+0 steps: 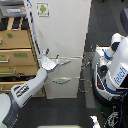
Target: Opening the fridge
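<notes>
The tall white fridge (62,35) fills the middle of the exterior view, with a small green sticker (42,8) near the top of its large upper door. Below the door are two drawers with curved silver handles, the upper handle (70,58) and the lower handle (62,80). My grey arm rises from the lower left corner. My gripper (52,59) sits at the fridge's left edge, at the left end of the upper handle. Its fingers look spread, both pointing up. The fridge looks shut; no shelves show.
A tan wooden drawer cabinet (15,50) stands just to the exterior view's left of the fridge, behind my arm. A white-and-blue robot body (115,65) with cables stands close on the exterior view's right. The floor is dark.
</notes>
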You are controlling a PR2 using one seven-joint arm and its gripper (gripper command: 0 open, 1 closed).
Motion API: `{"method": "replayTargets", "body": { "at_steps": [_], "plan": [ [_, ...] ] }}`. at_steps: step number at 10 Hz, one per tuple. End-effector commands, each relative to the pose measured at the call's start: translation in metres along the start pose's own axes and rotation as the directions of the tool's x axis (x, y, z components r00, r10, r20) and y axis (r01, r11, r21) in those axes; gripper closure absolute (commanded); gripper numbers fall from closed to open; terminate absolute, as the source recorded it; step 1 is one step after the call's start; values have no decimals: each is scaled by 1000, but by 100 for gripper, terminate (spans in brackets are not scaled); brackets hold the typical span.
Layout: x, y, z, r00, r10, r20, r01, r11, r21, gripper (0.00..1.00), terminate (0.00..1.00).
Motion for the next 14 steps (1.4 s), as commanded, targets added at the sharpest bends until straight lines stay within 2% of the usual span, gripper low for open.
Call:
{"method": "replayTargets", "body": {
  "at_steps": [1,9,14],
  "plan": [
    [7,84,21,996,79,-42,-74,992,101,0,0],
    [43,175,-8,988,135,-78,-125,985,121,0,0],
    [34,226,-31,980,162,-119,-139,973,184,0,0]
  ]
}}
